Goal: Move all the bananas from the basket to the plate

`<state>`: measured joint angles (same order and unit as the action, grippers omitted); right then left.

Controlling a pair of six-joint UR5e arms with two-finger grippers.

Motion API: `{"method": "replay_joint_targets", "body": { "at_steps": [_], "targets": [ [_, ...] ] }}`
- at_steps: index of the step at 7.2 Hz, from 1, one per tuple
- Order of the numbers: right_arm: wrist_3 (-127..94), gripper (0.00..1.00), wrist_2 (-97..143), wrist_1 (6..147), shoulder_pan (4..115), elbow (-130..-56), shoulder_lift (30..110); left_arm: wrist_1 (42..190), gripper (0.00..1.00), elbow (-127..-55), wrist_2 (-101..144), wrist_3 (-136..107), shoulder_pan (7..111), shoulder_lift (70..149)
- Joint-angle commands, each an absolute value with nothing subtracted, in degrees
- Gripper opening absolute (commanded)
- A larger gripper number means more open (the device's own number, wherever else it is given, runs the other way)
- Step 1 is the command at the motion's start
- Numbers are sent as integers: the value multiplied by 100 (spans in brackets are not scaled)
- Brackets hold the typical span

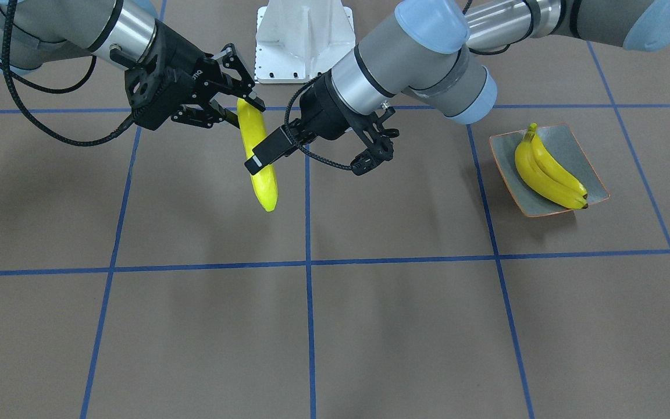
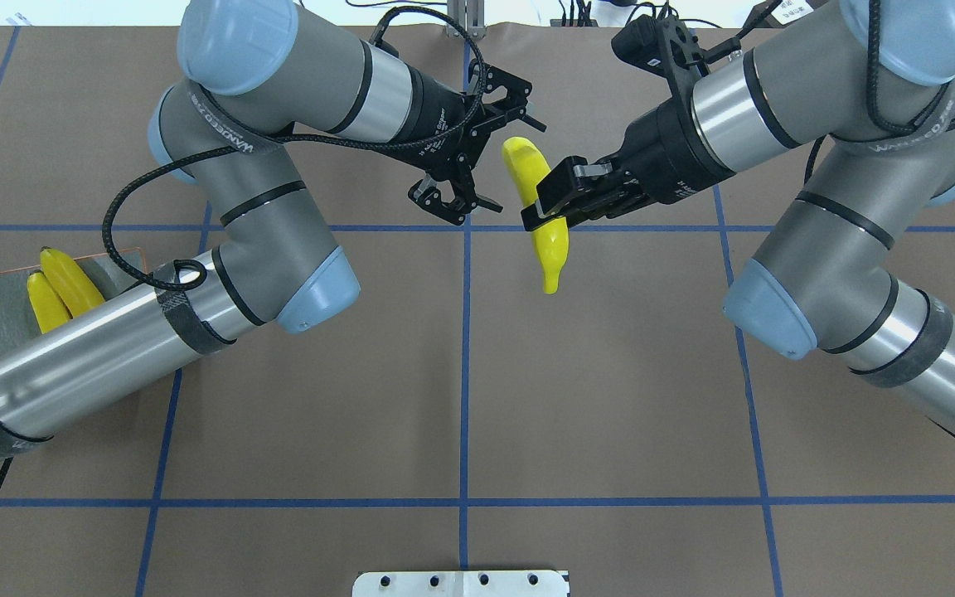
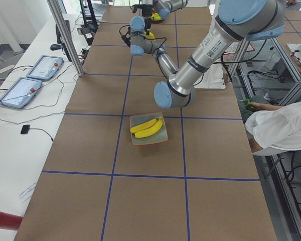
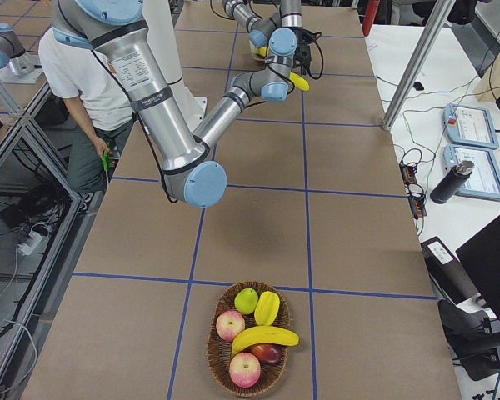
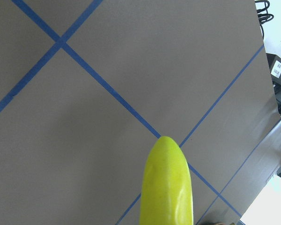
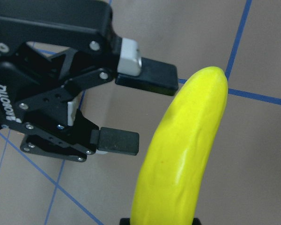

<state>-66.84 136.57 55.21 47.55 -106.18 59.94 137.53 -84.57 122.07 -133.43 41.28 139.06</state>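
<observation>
Hanging in clamped right jaws, banana (image 2: 548, 249), parted left jaws just beside it

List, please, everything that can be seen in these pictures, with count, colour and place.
held banana: 1, yellow, in the air over the middle of the table
bananas on the plate: 2, yellow, side by side
banana in the basket: 1, yellow, on top of the other fruit
plate: 1, grey-green with an orange rim, on the robot's left side of the table
basket: 1, brown, woven, at the table's end on the robot's right
other fruit: about five, red, green and yellow, in the basket
table: 1, brown with blue lines
person: 1, white shirt, beside the table near the robot
left gripper: open, close beside the held banana
right gripper: shut on one end of the held banana
</observation>
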Motion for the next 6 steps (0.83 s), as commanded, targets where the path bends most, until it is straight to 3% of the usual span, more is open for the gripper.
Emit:
{"method": "replay_joint_targets", "body": {
  "at_steps": [1,5,6],
  "targets": [
    [-6846,0,13614,5405,4764,-10635,5994,14297,99,-8420,11824,-13779,4113,13887],
    [-7374,0,13614,4799,4772,-10600,6100,15205,98,-7980,11461,-14115,4113,13860],
    [-7409,0,13579,4729,4772,-10600,6091,15205,94,-7980,11461,-14115,4096,13852]
  ]
}}
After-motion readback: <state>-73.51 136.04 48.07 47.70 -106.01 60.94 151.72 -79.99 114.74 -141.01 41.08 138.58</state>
